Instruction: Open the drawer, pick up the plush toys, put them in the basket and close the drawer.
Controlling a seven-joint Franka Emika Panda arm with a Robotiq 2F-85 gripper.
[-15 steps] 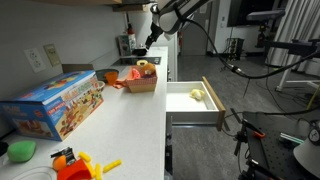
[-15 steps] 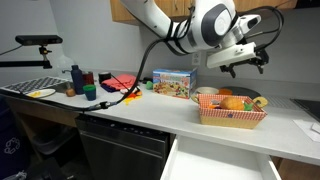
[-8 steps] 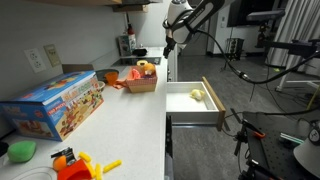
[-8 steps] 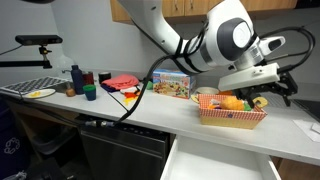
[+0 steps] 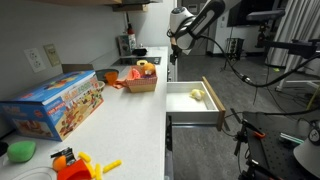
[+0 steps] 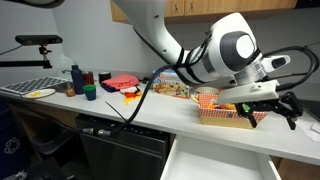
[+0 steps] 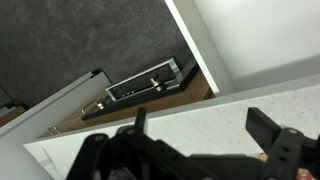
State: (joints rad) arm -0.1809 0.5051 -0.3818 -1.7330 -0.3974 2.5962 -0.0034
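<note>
The drawer [image 5: 196, 119] is pulled open, and a yellow plush toy [image 5: 197, 95] is seen inside. Above the drawer, the gripper [image 7: 200, 122] is held apart, maybe empty.

One drawer [image 5: 185, 106] and one basket [image 5: 141, 84] are counted. One pale yellow plush [image 5: 197, 95] is seen in the drawer and one orange-brown plush [image 5: 144, 68] in the basket, two in all. On the desk [image 5: 135, 125] one blue toy box [image 5: 60, 103], one orange and yellow plastic toy [image 5: 78, 163] and one green object [image 5: 20, 150] are counted. One arm [image 5: 200, 18] is seen, with one end effector [image 7: 200, 130]; two fingers [image 7: 262, 125] are shown in the wrist view.
</note>
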